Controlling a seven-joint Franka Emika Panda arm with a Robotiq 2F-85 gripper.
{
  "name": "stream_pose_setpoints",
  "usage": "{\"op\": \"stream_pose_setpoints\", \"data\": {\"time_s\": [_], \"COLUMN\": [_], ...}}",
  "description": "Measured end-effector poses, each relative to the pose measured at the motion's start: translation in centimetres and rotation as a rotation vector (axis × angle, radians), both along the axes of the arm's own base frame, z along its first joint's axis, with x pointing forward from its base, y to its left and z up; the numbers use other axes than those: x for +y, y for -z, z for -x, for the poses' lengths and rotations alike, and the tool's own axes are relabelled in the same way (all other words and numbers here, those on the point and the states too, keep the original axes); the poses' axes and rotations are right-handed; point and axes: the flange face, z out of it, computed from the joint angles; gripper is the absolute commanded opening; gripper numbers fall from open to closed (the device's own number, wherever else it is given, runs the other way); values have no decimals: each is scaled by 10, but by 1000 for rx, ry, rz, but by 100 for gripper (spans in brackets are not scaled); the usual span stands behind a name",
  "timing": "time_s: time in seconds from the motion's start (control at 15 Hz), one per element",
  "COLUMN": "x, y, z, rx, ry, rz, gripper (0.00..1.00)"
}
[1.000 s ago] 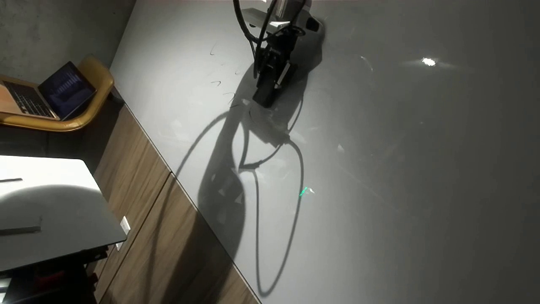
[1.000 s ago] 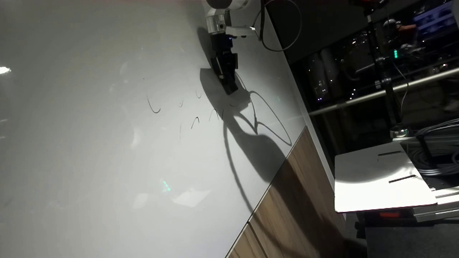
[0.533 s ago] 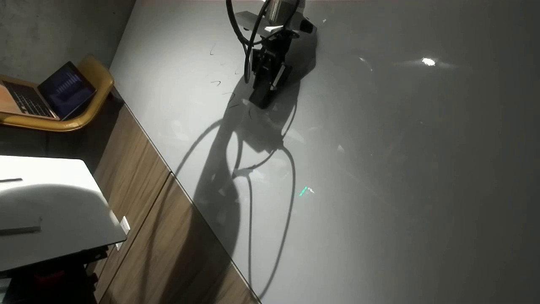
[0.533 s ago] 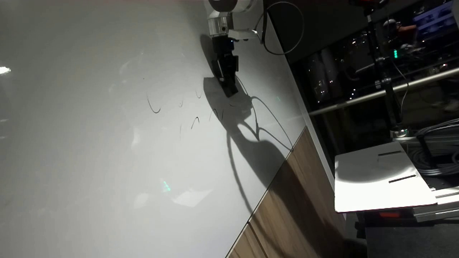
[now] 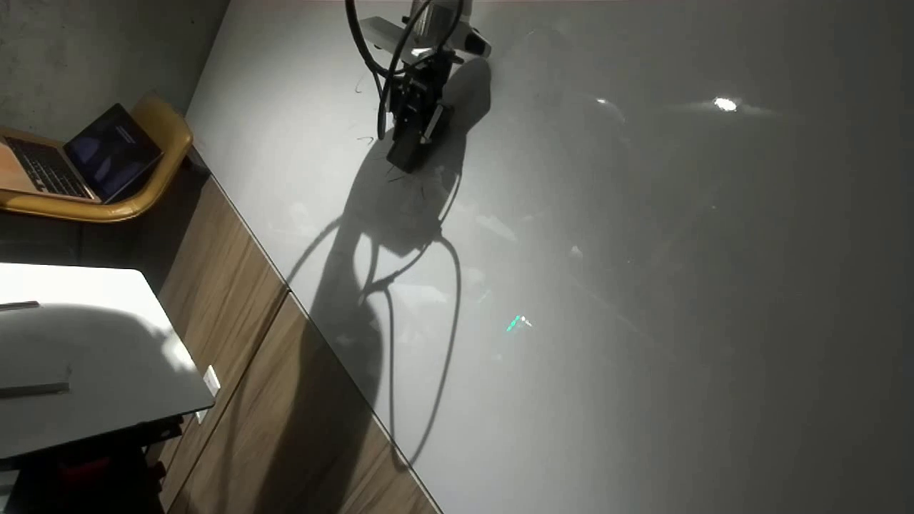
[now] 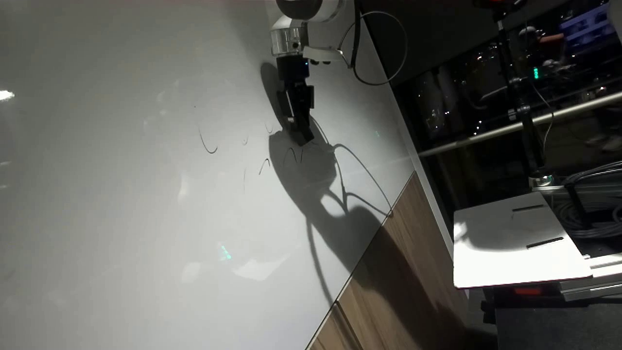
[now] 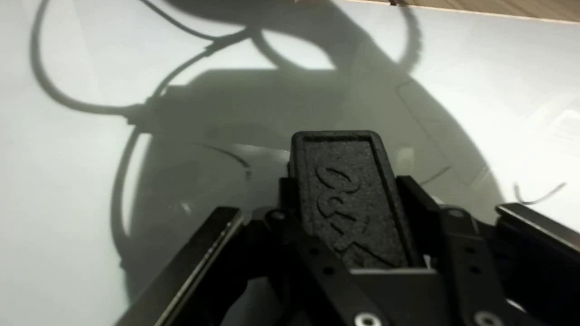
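Black block: held from two sides, patterned on the face
Gripper: closed upon the block
White surface: bearing thin dark strokes near the gripper

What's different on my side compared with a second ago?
The black block and the fingers gripping it have shifted left in an exterior view, their shadow following. Nothing was visibly taken hold of or let go. The dark marks in sight and the laptop stayed put.
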Motion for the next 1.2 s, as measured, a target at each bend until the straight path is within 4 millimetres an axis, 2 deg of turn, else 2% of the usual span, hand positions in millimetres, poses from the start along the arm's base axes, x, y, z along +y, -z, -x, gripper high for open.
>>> {"op": "stream_pose_setpoints", "data": {"time_s": [0.33, 0.6, 0.87, 1.2], "x": [93, 154, 194, 224], "y": [0, -8, -21, -28], "z": [27, 48, 58, 46], "rx": [-9, -32, -70, -100], "ry": [-126, -207, -253, -277], "rz": [5, 23, 47, 50], "gripper": [32, 32, 32, 32]}}
